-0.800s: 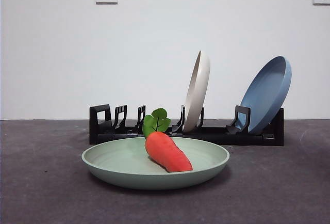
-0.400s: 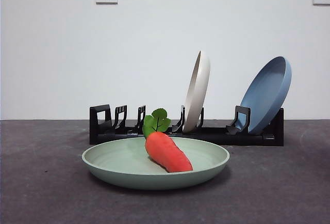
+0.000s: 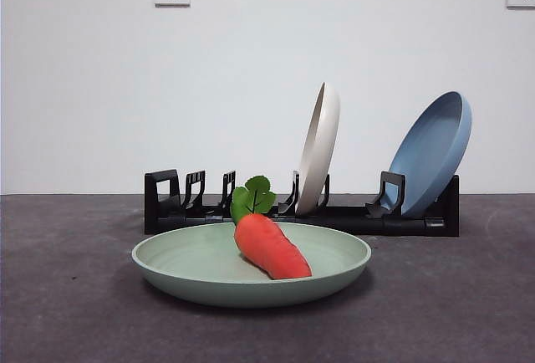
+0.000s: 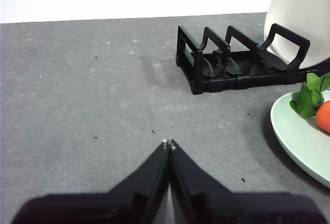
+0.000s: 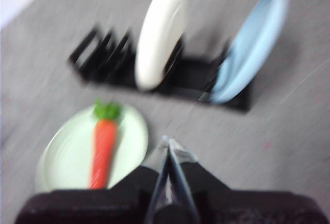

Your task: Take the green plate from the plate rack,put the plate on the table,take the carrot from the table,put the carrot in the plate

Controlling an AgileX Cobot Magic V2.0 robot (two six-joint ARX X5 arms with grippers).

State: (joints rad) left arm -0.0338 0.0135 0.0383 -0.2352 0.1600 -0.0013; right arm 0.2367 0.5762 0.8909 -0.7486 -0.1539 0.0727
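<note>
We see the green plate [image 3: 251, 267] lying flat on the table [image 3: 67, 296] at lower centre of the front view, with the carrot [image 3: 271, 246] resting inside it, leaves toward the plate rack [image 3: 301, 212] just behind. We judge the task done: the plate sits clear of the rack so the carrot can lie in its bowl. The cream plate [image 3: 320, 147] and blue plate [image 3: 430, 152] lean in their slots at right of centre. Our left gripper [image 4: 168, 144] hangs over bare table with its jaws pressed together, holding nothing; our right gripper [image 5: 166, 141], blurred, hangs above the scene, its jaws likewise together and empty.
</note>
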